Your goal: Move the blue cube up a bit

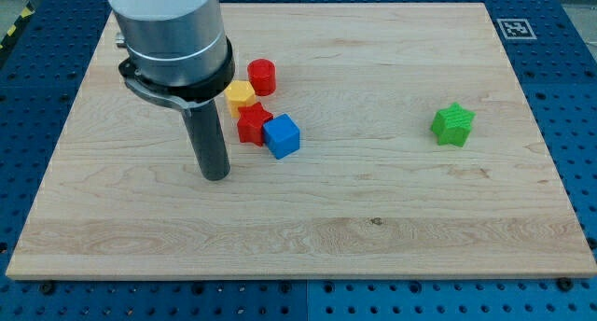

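Note:
The blue cube (282, 136) lies on the wooden board (373, 218), left of centre, touching a red star-shaped block (252, 123) on its left. A yellow block (240, 95) sits just above the red star, and a red cylinder (262, 76) sits above that. My tip (216, 175) rests on the board to the lower left of the blue cube, about a cube and a half away from it, touching no block.
A green star-shaped block (453, 124) lies alone at the view's right. The arm's grey body (173, 32) hangs over the board's upper left. A fiducial marker (514, 28) sits off the board's top right corner.

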Controlling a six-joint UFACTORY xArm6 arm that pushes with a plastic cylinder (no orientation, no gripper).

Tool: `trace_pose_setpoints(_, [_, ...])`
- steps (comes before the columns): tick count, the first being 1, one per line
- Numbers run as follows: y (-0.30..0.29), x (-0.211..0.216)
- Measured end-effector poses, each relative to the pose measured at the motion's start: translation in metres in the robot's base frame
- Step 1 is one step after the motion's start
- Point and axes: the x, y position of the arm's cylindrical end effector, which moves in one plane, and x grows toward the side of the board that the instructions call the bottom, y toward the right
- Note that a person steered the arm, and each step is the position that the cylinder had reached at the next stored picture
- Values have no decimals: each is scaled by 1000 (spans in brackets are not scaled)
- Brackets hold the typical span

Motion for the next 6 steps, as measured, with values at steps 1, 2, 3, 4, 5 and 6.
trace_pose_setpoints(1, [10,-11])
trace_pose_setpoints(2, [38,-25])
trace_pose_setpoints(3, [70,-26])
trace_pose_setpoints(4, [90,-30])
trace_pose_setpoints(5, [93,-44])
trace_pose_setpoints(6, [90,-46])
